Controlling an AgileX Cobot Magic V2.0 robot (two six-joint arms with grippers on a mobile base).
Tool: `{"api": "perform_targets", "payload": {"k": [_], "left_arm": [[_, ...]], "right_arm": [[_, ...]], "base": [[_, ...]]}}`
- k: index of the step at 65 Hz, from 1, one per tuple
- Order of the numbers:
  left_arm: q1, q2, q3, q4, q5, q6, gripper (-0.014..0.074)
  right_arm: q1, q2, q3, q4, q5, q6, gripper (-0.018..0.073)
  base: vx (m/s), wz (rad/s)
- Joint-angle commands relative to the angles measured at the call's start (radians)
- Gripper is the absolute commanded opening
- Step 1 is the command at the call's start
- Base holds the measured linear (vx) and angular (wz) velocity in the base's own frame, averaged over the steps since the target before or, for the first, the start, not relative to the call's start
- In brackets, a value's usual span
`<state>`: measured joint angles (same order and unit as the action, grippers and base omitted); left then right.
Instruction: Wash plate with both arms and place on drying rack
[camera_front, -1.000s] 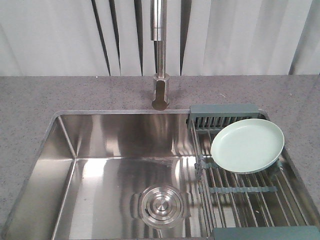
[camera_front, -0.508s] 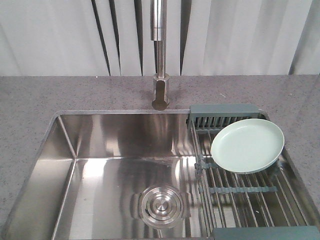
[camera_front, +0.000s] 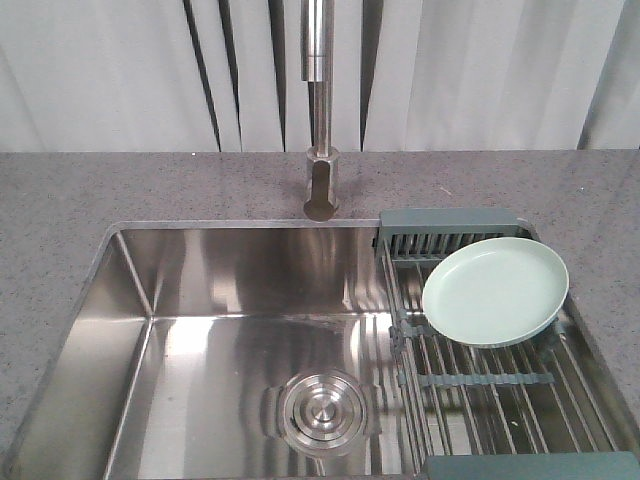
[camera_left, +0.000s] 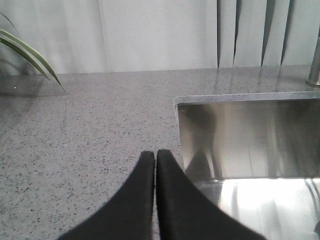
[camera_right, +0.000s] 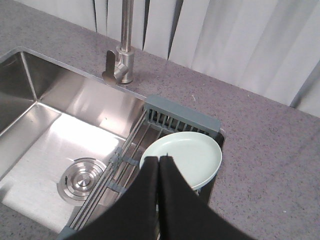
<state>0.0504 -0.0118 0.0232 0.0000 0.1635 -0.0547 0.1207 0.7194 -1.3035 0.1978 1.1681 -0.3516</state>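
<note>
your right gripper (camera_right: 159, 159), fingers pressed together, is held well back from the plate (camera_right: 187, 155) (lying on the drying rack (camera_right: 165, 120)); left gripper (camera_left: 155, 154) likewise closed.

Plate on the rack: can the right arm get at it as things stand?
Probably yes. The right gripper, shut and empty, is held well back from the plate on the drying rack; nothing lies between them.

The left arm's tapered black gripper (camera_left: 155, 153) rises from the bottom centre of its wrist view, jaws pressed together, holding nothing. The right arm's tapered black gripper (camera_right: 159, 159) does likewise at lower centre of its own view, jaws closed, tips meeting.
</note>
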Motion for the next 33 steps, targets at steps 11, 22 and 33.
{"api": "perform_targets", "payload": {"k": [11, 22, 33], "left_arm": [[0.001, -0.015, 0.022, -0.01, -0.068, -0.001, -0.0006], [0.001, -0.015, 0.022, -0.01, -0.068, -0.001, -0.0006], [0.001, -0.015, 0.022, -0.01, -0.068, -0.001, -0.0006]], "right_arm": [[0.053, -0.097, 0.314, -0.034, -0.371, 0.006, -0.0007], [0.053, -0.269, 0.668, -0.034, -0.578, 0.081, -0.0007], [0.012, -0.488, 0.926, -0.058, -0.681, 0.217, -0.0007]], "base": [[0.0, 0.0], [0.0, 0.0], [0.0, 0.0]]}}
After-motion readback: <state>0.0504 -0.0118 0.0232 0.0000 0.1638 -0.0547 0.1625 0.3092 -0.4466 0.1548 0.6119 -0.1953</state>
